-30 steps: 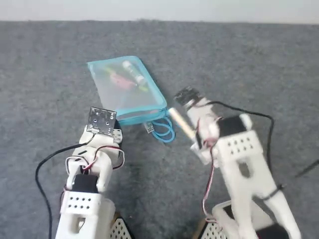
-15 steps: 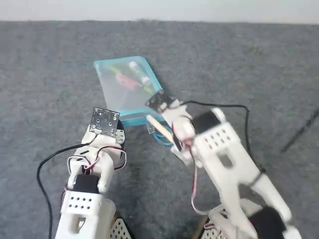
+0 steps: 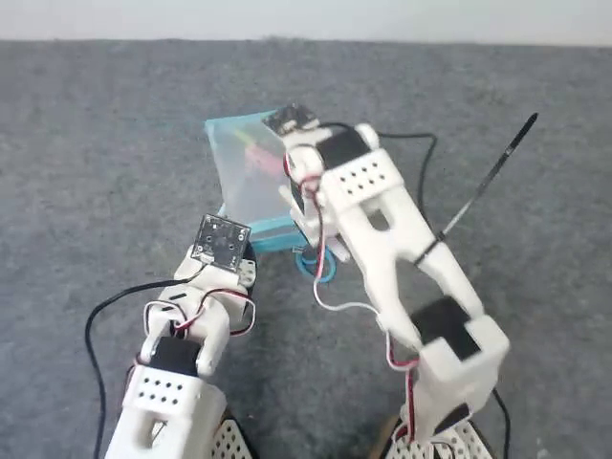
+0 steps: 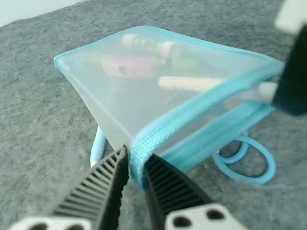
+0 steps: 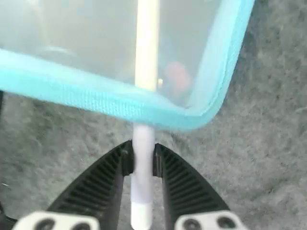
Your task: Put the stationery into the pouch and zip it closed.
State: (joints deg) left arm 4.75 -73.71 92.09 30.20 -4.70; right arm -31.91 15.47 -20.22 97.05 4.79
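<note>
Right pincer [image 5: 142,155] clamped on white pen [image 5: 142,191], black fingers [image 5: 108,179] either side of barrel. Pen's far end crosses teal zip edge [image 5: 96,100] into translucent pouch [image 5: 72,43]. Blurred reddish item [image 5: 175,76] inside, just beside pen. Grey carpet [image 5: 268,143] underneath.

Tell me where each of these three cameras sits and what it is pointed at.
High view: fixed above, looking down on the left arm, right arm and pouch on grey carpet.
Left wrist view: rides the left arm, looking along the left end effector, shut on the pouch's zipper edge.
Right wrist view: rides the right arm, looking along the right end effector, which holds a pale stick poked into the pouch.
Shared: both wrist views show the stick inside the pouch.
</note>
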